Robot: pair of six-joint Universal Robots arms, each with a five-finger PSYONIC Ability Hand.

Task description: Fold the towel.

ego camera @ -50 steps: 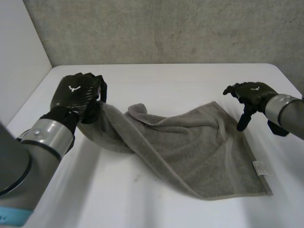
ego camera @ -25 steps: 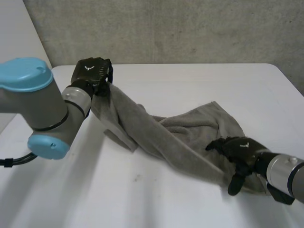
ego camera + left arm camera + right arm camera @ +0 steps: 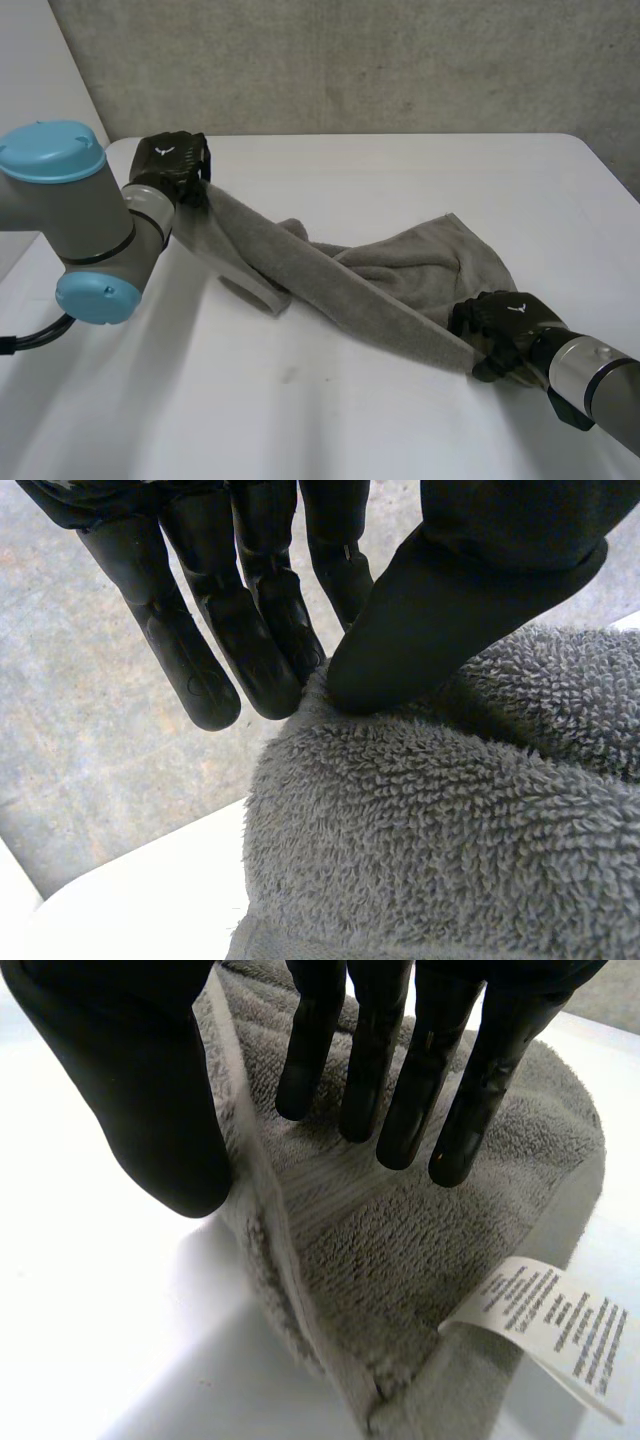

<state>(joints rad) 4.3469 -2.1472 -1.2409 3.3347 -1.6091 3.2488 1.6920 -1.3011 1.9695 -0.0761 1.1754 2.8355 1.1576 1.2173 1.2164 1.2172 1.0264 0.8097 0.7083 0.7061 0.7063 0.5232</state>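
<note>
A grey towel lies stretched in a twisted band across the white table, its right part still spread flat. My left hand holds one corner raised at the far left; in the left wrist view the thumb and fingers pinch the towel at its edge. My right hand sits on the near right corner. There a raised edge of the towel stands between the thumb and the fingers, which close over it.
A white care label sticks out of the towel's hem just past my right hand's fingertips. A grey wall runs behind the table's far edge, and bare tabletop lies in front of the towel.
My right hand came from the far right edge down to the towel's near right corner and closed on it. My left hand carried its corner down and toward the far left.
</note>
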